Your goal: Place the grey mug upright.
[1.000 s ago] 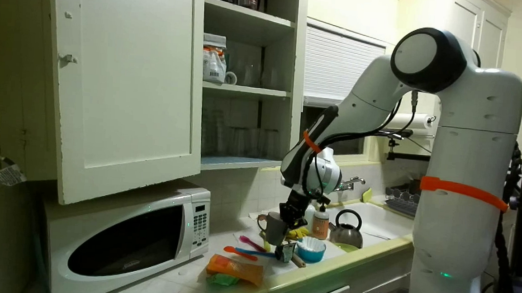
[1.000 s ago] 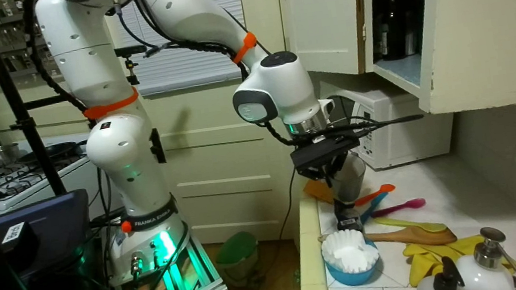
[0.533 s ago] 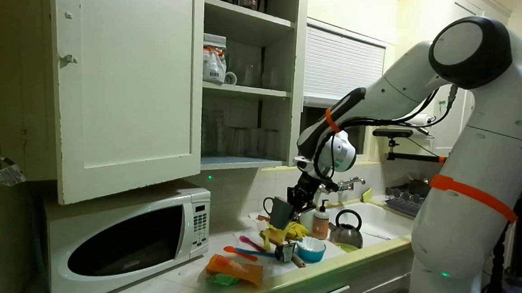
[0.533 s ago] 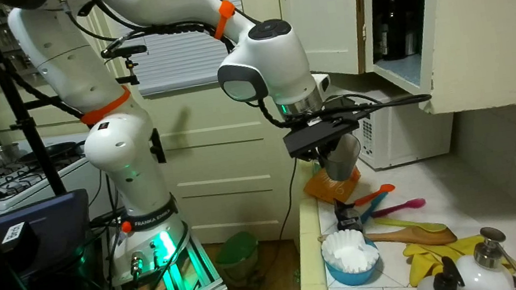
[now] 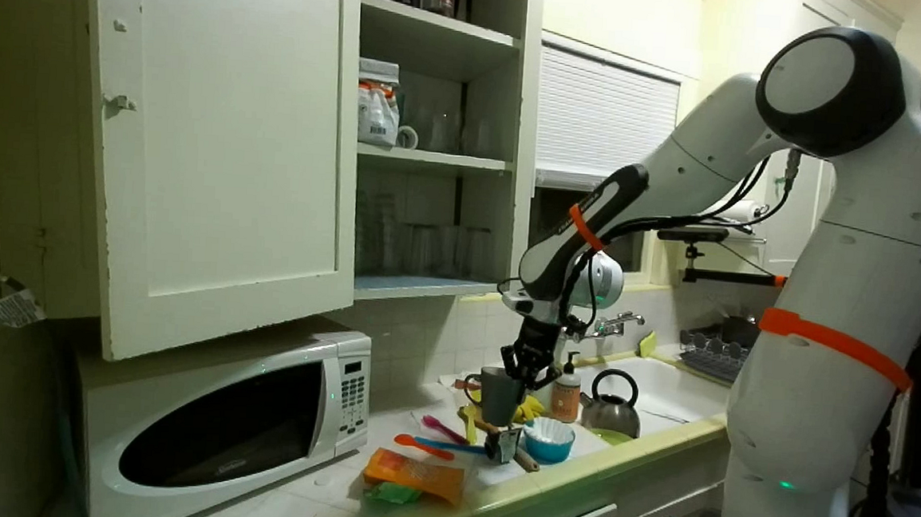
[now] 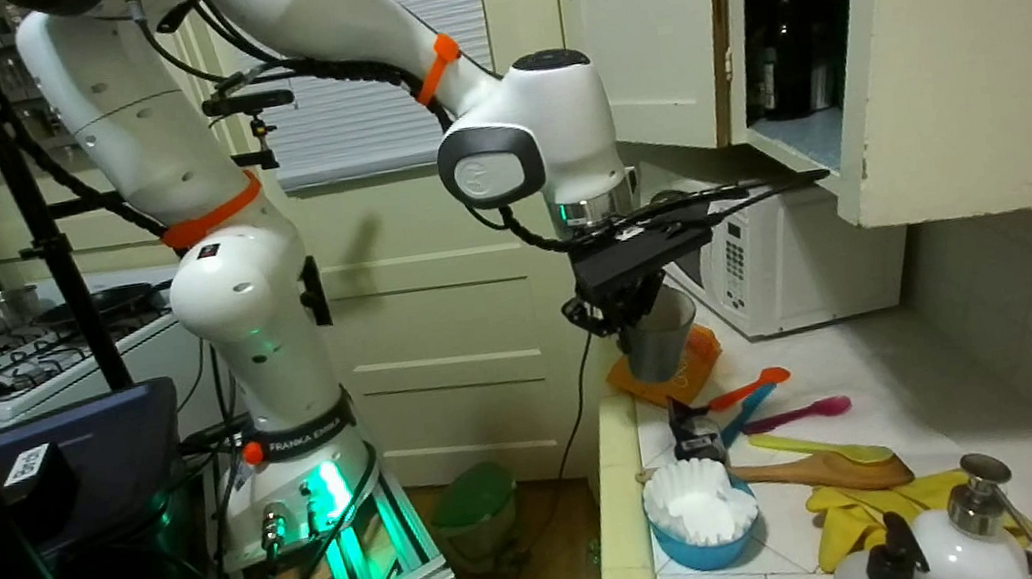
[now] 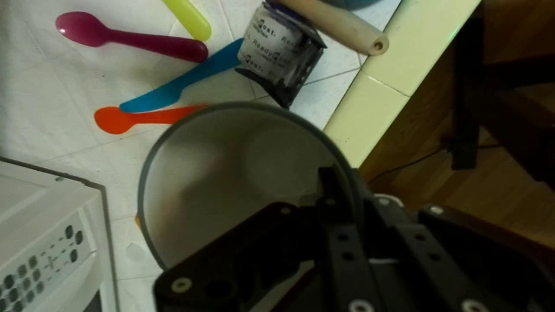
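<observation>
Grey mug [image 5: 500, 401] aloft over tabletop [image 6: 857, 343], leaning slightly
Tool [image 7: 350, 188] pinched tight on mug wall, near 3 o'clock (wrist view), one finger [image 7: 331, 190] inside; blue bowl [image 5: 549, 449] at mug's 4 o'clock in an exterior view

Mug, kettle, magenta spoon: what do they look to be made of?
Mug: perhaps ceramic, from its dull, even grey wall; metal or plastic can't be ruled out.
Kettle: likely metal, given the soft sheen on its grey body.
Magenta spoon: probably plastic, smooth and glossy, with a small highlight.
</observation>
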